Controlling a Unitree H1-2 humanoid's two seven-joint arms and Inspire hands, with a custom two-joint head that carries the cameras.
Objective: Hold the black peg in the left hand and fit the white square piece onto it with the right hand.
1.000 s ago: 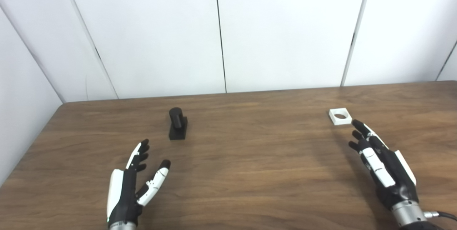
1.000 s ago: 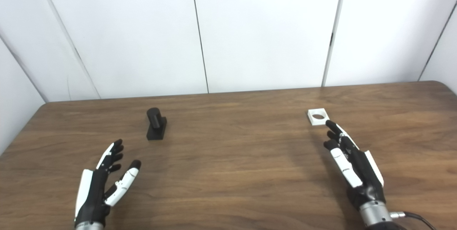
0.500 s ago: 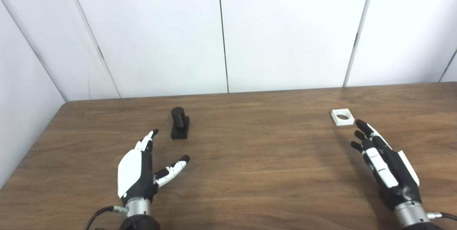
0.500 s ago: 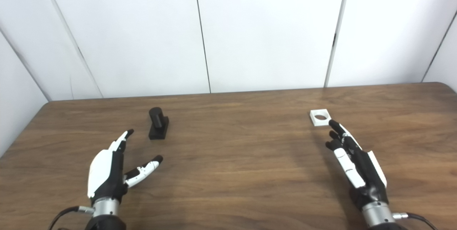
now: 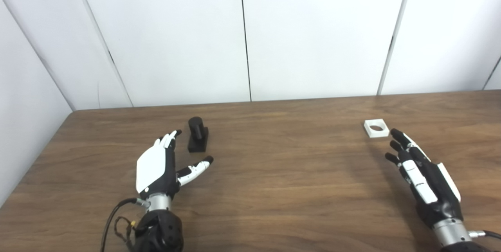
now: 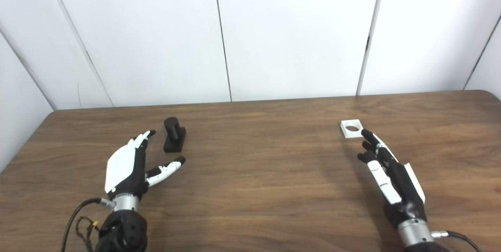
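Spreading both hands wide and empty, we hold our left hand (image 5: 156,166) near the upright black cylindrical peg on its block (image 5: 197,139), our right hand (image 5: 420,175) near the flat white square piece with a round hole (image 5: 376,128).

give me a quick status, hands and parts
Left hand open, fingers beside black peg, not gripping. Right hand open, just short of white square piece. Both parts on table, path between them clear.

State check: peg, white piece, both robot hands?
black peg: upright on the table, not held.
white square piece: flat on the table, hole up, not held.
left robot hand: open, just beside the peg.
right robot hand: open, fingertips near the piece.
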